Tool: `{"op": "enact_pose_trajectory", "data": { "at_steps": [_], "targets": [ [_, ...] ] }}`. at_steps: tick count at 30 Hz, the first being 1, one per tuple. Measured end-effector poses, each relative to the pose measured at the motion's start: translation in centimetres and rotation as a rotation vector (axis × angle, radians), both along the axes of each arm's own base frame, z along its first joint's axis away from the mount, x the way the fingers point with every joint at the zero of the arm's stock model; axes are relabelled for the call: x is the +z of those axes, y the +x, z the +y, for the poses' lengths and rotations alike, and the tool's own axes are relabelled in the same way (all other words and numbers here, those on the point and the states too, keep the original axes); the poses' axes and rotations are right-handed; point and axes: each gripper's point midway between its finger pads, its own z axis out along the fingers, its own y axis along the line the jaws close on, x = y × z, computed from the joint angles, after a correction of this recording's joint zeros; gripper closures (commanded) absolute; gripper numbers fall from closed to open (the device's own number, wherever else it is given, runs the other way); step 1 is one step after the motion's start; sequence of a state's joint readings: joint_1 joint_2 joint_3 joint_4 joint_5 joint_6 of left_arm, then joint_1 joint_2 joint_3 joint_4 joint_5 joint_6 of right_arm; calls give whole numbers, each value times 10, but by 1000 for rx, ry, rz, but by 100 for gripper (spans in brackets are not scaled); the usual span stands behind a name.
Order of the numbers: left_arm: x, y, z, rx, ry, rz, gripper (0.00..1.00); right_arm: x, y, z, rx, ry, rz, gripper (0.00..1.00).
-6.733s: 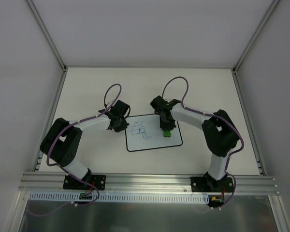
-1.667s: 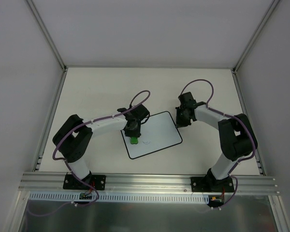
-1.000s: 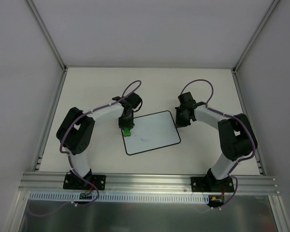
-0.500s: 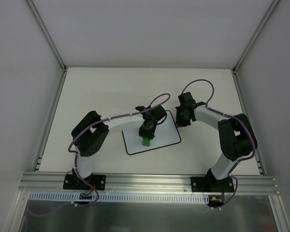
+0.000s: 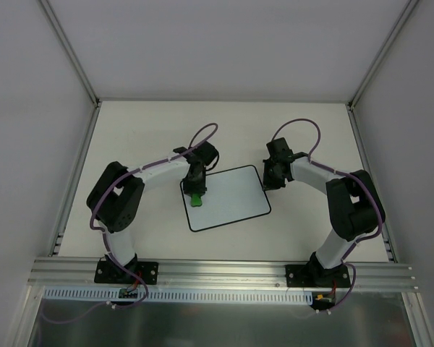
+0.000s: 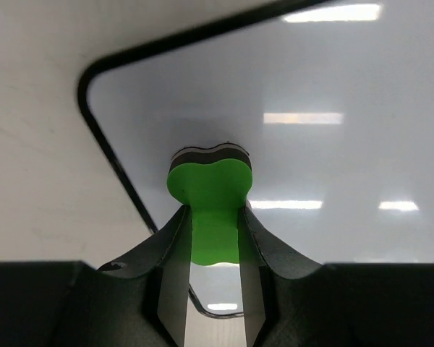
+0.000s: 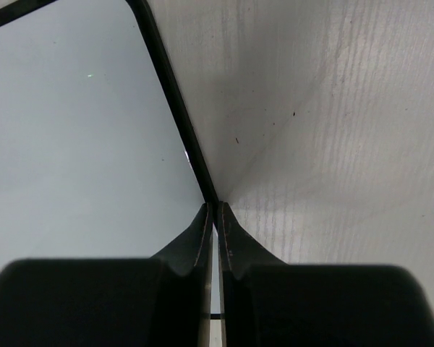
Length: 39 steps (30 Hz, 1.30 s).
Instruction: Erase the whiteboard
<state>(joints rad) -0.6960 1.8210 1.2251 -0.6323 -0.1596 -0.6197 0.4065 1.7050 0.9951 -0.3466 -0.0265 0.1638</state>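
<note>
The left gripper (image 6: 213,214) is clamped on the green eraser (image 6: 208,181), its narrow jaws pinching the eraser's waist. The eraser's dark felt face rests on the whiteboard (image 5: 231,202), just inside the left edge and near the far-left rounded corner. The whiteboard lies flat on the pale table (image 5: 145,130) between the two arms, turned slightly askew. The right gripper (image 7: 214,210) has its jaws drawn almost together. Its tips sit on the thin black border of the board's right edge, and I cannot tell whether they pinch the border. Grey walls (image 5: 29,108) enclose the table.
</note>
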Motion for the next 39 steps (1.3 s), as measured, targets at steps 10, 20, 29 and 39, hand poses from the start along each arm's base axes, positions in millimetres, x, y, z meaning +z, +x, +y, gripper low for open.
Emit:
{"op": "enact_pose_trajectory", "data": {
  "at_steps": [10, 20, 29, 39],
  "targets": [
    [-1, -1, 18, 30, 28, -14, 100, 0, 0, 0, -1, 1, -1, 100],
    [-3, -60, -7, -99, -6, 34, 100, 0, 2, -1, -5, -6, -9, 100],
    [1, -28, 20, 21, 11, 38, 100, 1, 2, -1, -5, -8, -12, 100],
    [40, 45, 61, 156, 15, -102, 100, 2, 2, -2, -1, -16, -19, 100]
  ]
}}
